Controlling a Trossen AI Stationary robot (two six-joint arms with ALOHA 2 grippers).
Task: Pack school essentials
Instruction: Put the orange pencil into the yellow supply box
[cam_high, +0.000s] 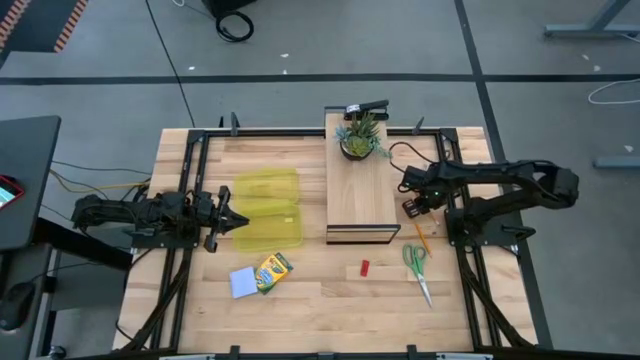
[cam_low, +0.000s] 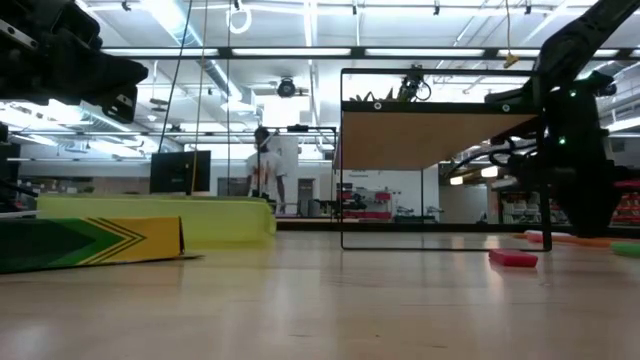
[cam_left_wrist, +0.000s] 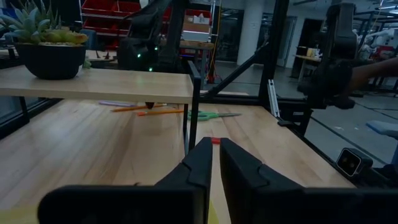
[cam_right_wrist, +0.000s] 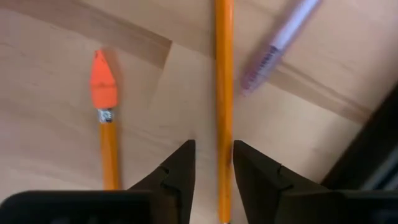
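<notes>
Right wrist view: the right gripper (cam_right_wrist: 213, 171), fingers spread, straddles a pencil (cam_right_wrist: 223, 93) lying on the table (cam_right_wrist: 56, 155), apparently lined up to pinch it. Beside it lie a second pencil (cam_right_wrist: 107, 124) and a pen (cam_right_wrist: 277, 43). The left gripper (cam_left_wrist: 214, 163), pressed together, waits by the yellow case (cam_high: 268, 208).

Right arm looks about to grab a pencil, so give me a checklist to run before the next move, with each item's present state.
1. Right gripper straddles the orange pencil: ok, the pencil runs between its open fingers.
2. Pencil already gripped: not ok, gaps show on both sides.
3. Neighbours clear of the fingers: ok, the second pencil and the purple pen lie apart.
4. Yellow case open to receive: ok, both halves lie flat.
5. Left gripper out of the way: ok, shut, at the case's left edge.
6. Fingers low enough to close: cannot tell.
</notes>
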